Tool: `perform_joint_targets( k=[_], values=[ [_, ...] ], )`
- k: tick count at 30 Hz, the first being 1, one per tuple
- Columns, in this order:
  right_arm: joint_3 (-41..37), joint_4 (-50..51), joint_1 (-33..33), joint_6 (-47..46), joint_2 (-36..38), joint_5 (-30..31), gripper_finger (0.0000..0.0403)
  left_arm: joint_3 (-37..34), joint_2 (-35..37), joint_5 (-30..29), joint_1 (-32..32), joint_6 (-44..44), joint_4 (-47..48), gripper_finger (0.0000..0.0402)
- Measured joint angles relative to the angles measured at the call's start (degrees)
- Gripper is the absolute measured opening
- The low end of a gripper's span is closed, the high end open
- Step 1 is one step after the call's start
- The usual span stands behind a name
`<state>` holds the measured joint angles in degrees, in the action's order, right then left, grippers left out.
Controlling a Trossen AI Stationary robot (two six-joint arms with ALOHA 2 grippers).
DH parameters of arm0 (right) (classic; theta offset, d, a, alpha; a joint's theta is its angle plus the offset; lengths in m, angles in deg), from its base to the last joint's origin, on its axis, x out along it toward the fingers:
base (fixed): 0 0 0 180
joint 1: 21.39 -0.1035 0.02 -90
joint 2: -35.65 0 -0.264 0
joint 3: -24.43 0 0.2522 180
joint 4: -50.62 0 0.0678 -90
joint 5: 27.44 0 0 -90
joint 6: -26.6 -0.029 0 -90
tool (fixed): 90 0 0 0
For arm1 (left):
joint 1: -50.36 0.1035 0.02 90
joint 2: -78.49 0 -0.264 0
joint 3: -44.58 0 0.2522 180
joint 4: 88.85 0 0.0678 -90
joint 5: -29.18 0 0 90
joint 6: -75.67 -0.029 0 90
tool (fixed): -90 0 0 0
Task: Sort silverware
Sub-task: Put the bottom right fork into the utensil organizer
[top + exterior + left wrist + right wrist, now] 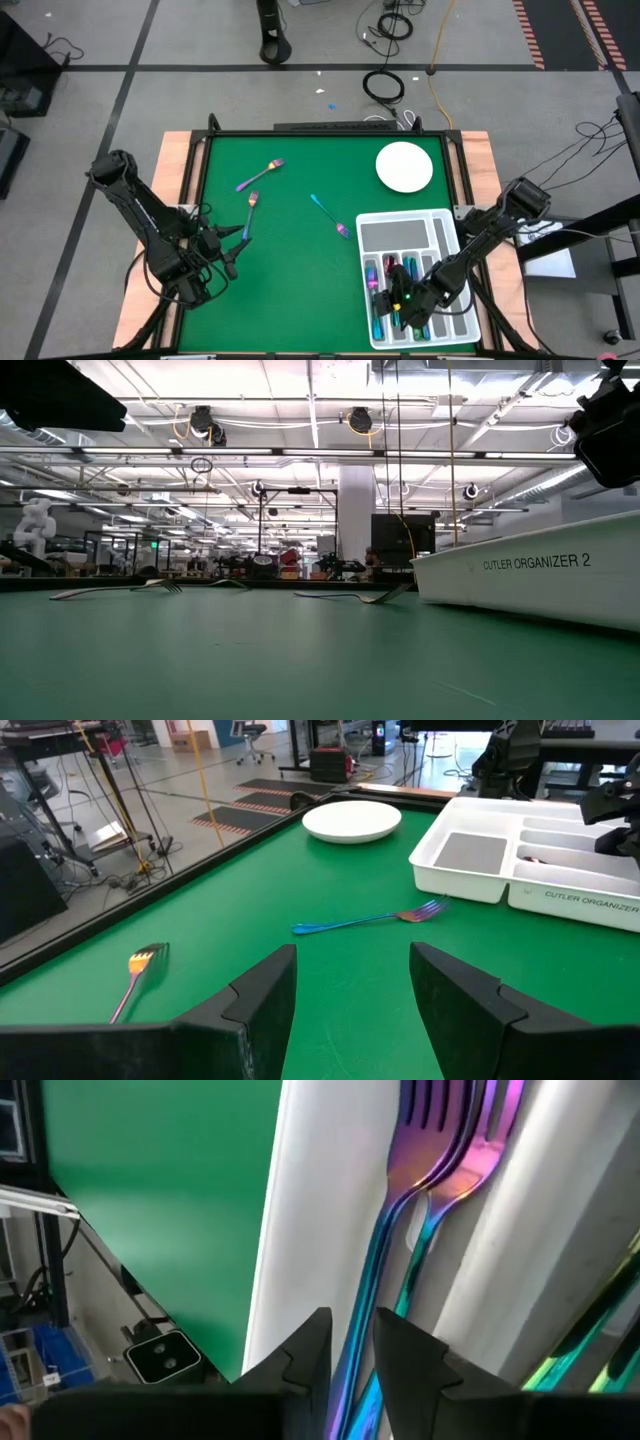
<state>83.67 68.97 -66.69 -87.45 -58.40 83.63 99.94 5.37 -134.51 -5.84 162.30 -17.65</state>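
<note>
Three iridescent forks lie flat on the green table: one far left (262, 174), one (249, 212) just beyond my left gripper, one at mid-table (330, 214). More silverware lies in the long compartments of the white tray (448, 232). My left gripper (228, 250) hovers open near the table's left edge, with nothing between its fingers (265, 990). My right gripper (398, 300) slants down into the tray's left compartment. Its fingers stand a little apart on either side of the handle of one of two stacked forks (455, 1140). My right gripper's fingers (305, 1355) stand close on both sides of a fork's handle (362, 1315), across it, slanting down from above. The fork lies in the tray's compartment upon another fork. Whether the fingers touch the handle I cannot tell.
A round white plate (404, 166) sits at the far right of the table, beyond the tray. The tray's wide far compartment (395, 234) holds nothing. A raised black rim (330, 130) runs round the table. Bare green cloth lies between the forks and the near edge.
</note>
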Motion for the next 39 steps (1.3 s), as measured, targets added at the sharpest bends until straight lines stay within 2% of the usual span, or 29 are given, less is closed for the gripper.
perform_joint_targets(
  k=[20, 24, 32, 39],
  values=[
    [0.45, 0.31, 4.94, 14.21, 8.40, 0.44, 0.0068, 1.73, -0.02, 2.86, 0.00, -2.03, 0.01, 0.0199],
    [3.53, 0.30, 7.10, 21.97, 9.65, 0.60, 0.0068, 1.73, -0.02, 3.19, -0.01, -2.05, 0.10, 0.0199],
    [13.93, 0.15, 13.89, 46.25, 10.11, 1.41, 0.0068, 1.73, -0.02, 3.25, 0.00, -3.19, 0.00, 0.0199],
    [18.57, 0.42, 19.60, 58.64, 10.11, 1.07, 0.0068, 1.73, 0.76, 4.68, 0.00, -6.12, 0.23, 0.0199]
  ],
)
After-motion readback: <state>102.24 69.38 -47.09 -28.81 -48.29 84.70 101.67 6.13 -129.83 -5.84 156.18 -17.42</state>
